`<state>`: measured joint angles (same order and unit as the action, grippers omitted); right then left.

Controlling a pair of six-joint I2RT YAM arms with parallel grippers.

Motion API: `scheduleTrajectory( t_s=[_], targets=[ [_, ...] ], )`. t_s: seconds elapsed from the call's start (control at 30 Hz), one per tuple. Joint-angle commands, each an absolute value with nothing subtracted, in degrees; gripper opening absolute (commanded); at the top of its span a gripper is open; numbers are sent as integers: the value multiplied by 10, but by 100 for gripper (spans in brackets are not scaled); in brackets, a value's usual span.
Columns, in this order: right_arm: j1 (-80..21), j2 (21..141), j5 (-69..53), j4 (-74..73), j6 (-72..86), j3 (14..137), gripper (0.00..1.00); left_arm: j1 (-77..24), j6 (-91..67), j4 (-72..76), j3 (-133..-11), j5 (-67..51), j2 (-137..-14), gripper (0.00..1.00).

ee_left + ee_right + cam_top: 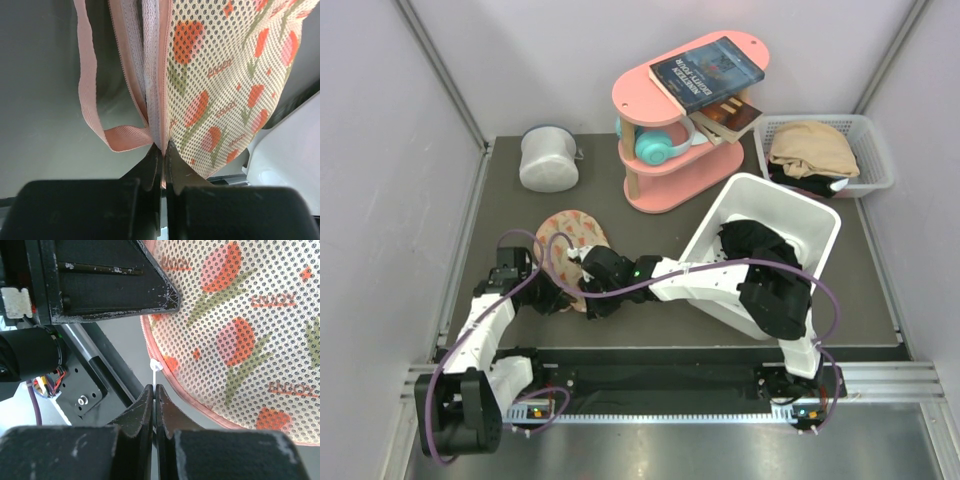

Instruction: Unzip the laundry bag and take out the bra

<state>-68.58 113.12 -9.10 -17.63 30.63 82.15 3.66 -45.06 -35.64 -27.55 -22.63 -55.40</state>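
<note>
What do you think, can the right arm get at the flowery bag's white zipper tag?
Looks like yes. The right gripper is at the laundry bag, seemingly shut on the white zipper tag, nothing in between. The left gripper pinches the bag.

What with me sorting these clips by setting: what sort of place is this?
Probably a robot lab cell staged as a laundry corner: plain panel walls box in the dark table, which holds a floral mesh laundry bag, a white plastic tub of dark clothes and a pink three-tier shelf.
</note>
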Motion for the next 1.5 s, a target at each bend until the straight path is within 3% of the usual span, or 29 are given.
scheduleTrajectory(
  t_s=[0.0,0.43,0.7,0.97,1.07,1.1,1.13,1.23,1.33,1.47],
  targets=[
    [-681,1103,-89,-165,312,803,0,38,-431,-327,-302,-209,-572,0],
    [-620,1027,-63,-130,338,695,0,39,-398,-332,-340,-188,-613,0],
    [-614,1027,-49,-153,313,705,0,39,-367,-314,-355,-203,-642,0],
    [-632,1031,-47,-166,295,713,0,39,-309,-345,-455,-181,-736,0],
    [-643,1041,-53,-164,295,722,0,39,-303,-356,-474,-173,-755,23],
    [-647,1048,-58,-165,297,730,0,39,-303,-357,-474,-173,-756,45],
    [-654,1054,-60,-164,298,735,0,38,-305,-359,-473,-176,-752,55],
    [-666,1075,-69,-165,299,760,0,39,-310,-373,-458,-171,-726,73],
    [-673,1097,-78,-173,295,788,0,38,-320,-388,-427,-173,-687,77],
    [-674,1117,-89,-180,289,824,0,39,-351,-395,-361,-201,-628,75]
  ],
)
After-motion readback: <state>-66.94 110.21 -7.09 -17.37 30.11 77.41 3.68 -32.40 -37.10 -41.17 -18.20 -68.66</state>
